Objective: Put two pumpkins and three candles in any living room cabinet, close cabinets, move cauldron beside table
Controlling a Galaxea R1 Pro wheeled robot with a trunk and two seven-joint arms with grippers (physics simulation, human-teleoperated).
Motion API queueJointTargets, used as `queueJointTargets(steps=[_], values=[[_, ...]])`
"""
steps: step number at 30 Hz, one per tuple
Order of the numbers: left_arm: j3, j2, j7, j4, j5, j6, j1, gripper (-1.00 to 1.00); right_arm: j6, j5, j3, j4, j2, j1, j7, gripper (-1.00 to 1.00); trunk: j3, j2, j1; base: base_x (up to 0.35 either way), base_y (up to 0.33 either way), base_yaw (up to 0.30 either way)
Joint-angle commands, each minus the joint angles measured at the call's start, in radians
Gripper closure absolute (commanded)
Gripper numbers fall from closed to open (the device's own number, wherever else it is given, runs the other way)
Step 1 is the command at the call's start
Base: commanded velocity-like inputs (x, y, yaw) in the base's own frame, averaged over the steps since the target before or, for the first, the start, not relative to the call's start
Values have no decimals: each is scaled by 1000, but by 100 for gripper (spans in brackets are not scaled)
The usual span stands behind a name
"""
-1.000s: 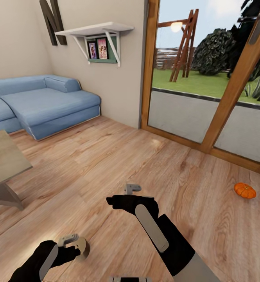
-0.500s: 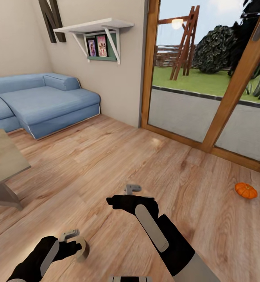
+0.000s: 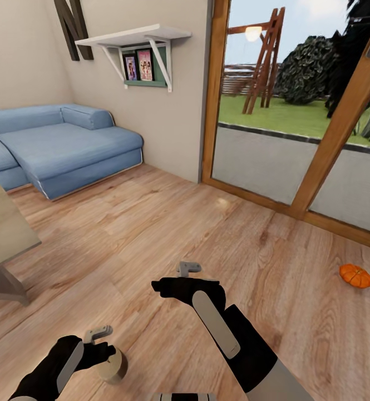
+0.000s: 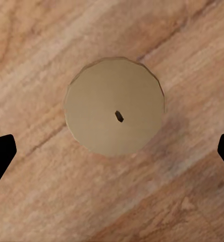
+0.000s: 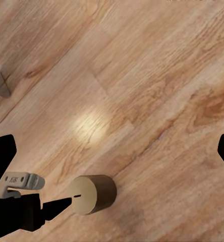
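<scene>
A stubby tan candle stands upright on the wood floor by my left gripper. In the left wrist view its round top with the wick lies straight ahead, between the widely spread dark fingertips; the left gripper is open and above it. My right gripper hovers open over bare floor, holding nothing; its wrist view looks down on the same candle and the left gripper. One orange pumpkin lies on the floor at the far right, near the glass door. The cabinet and cauldron are out of view.
A light wood table juts in at the left. A blue sofa stands against the back wall under a white shelf. A wood-framed glass door runs along the right.
The whole view has shifted a little. My left arm has risen slightly, and the candle shows more fully below its fingers. The right arm holds its pose.
</scene>
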Motion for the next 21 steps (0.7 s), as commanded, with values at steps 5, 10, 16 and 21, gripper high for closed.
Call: queueJointTargets(steps=[5,10,16,21], values=[[1,1,-1,-2,0,-2,0,-100,0,0,0,1,0,0,0,-100,-8,0,1,6,3,0],[1,1,-2,-2,0,-44,0,-100,0,0,0,11,0,0,1,-100,-27,-2,3,0,0,0],[1,-1,-2,-2,0,-66,0,-100,3,0,-1,2,0,0,1,-100,-50,-3,6,0,0,0],[-2,-2,-2,-1,0,-104,0,-100,12,-44,-2,-71,0,1,2,-100,-70,-4,8,0,0,0]])
